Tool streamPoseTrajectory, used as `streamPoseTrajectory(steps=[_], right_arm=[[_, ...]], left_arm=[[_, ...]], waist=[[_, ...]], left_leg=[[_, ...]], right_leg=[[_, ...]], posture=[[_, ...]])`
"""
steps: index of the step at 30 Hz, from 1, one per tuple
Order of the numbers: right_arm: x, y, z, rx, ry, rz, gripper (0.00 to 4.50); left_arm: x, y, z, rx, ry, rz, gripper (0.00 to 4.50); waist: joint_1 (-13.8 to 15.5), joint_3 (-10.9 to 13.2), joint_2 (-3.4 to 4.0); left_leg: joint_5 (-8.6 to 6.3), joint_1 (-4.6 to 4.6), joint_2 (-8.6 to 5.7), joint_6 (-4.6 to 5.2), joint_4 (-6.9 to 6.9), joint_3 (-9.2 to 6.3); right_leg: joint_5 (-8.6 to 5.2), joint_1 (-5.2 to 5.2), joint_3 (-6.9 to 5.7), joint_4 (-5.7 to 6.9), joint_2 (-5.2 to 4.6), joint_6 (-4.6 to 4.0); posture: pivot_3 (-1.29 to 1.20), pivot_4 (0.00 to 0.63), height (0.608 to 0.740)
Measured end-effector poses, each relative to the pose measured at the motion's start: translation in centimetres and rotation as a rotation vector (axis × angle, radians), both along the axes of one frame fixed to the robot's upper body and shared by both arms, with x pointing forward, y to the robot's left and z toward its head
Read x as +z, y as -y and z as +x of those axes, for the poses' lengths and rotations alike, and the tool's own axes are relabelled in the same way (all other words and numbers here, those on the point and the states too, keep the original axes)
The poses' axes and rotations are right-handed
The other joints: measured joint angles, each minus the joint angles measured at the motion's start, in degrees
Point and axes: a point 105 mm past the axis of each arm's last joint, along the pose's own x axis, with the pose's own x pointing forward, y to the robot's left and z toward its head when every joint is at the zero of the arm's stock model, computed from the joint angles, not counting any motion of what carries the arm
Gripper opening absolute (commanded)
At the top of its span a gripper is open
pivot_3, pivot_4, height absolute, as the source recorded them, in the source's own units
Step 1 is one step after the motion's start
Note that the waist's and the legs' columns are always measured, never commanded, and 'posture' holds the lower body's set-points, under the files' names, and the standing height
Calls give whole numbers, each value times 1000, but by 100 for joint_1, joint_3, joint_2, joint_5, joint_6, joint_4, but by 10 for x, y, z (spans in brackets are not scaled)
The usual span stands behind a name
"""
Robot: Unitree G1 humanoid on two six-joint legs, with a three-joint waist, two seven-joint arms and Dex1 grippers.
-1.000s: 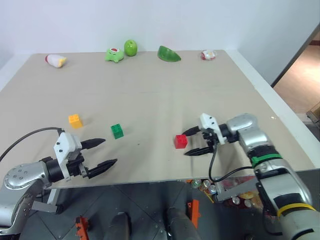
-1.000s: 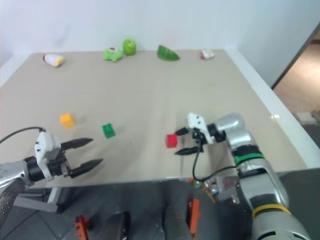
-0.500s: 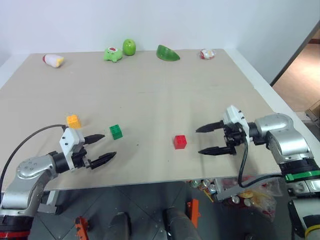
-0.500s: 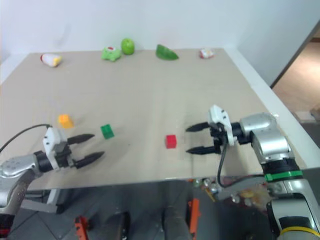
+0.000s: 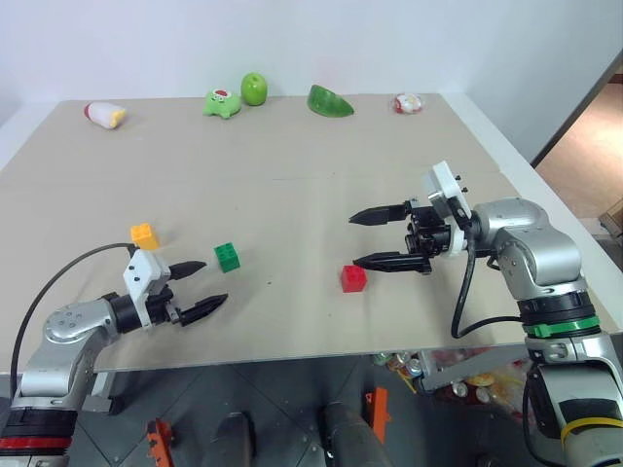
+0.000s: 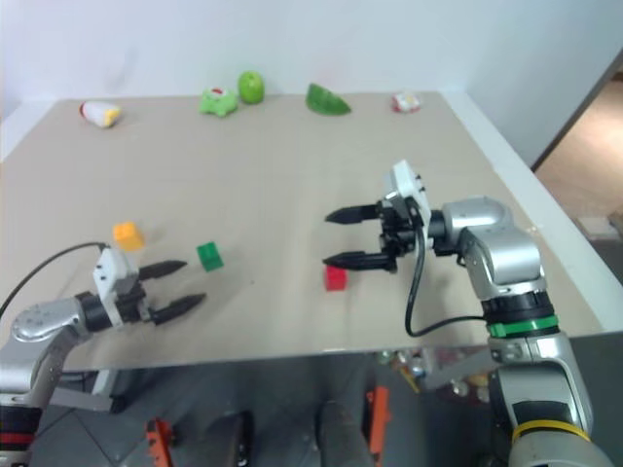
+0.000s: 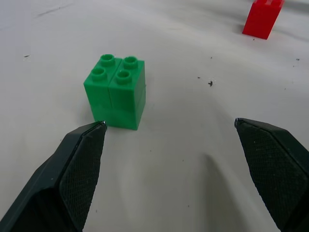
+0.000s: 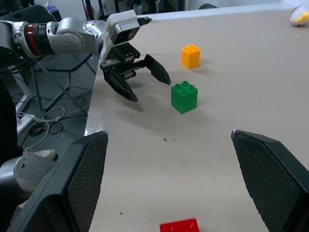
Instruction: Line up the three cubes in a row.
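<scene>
Studded cubes: orange-yellow (image 5: pixel 145 235), green (image 5: pixel 229 256), red (image 5: pixel 353 278)

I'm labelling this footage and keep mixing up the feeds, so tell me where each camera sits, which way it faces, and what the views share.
Left eye and right eye views: on the head, looking forward and down over the table; left gripper and right gripper show, both open.
Left wrist view: along its own open fingers at the green cube, the red cube beyond.
Right wrist view: across the table past the red cube at the green and orange-yellow cube, facing the left gripper.
Shared: green and red cubes.
</scene>
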Motion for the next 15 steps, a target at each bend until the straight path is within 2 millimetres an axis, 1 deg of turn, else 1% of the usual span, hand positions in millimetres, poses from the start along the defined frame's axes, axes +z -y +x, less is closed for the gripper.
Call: streamPoseTrajectory(steps=[5, 10, 15], right_arm=[[-2, -4, -3, 8, 4, 2, 4236], [-6, -6, -6, 5, -14, 3, 4236], [-11, -11, -14, 8, -40, 18, 4236]], left_arm=[[1, -5, 8, 11, 0, -2, 4424], [6, -10, 23, 26, 16, 3, 4424], [7, -9, 33, 4, 19, 23, 4424]], waist=[[0, 0, 0], [2, 0, 0], [3, 0, 0]], left_leg=[[0, 0, -1, 0, 3, 0], [0, -2, -1, 0, 2, -1], [0, -4, -1, 0, 0, -2]], right_leg=[[0, 2, 0, 0, -1, 0], [2, 0, -1, 0, 0, 3], [2, -1, -2, 0, 0, 5]], posture=[[0, 150, 733], [0, 150, 733], [0, 150, 733]])
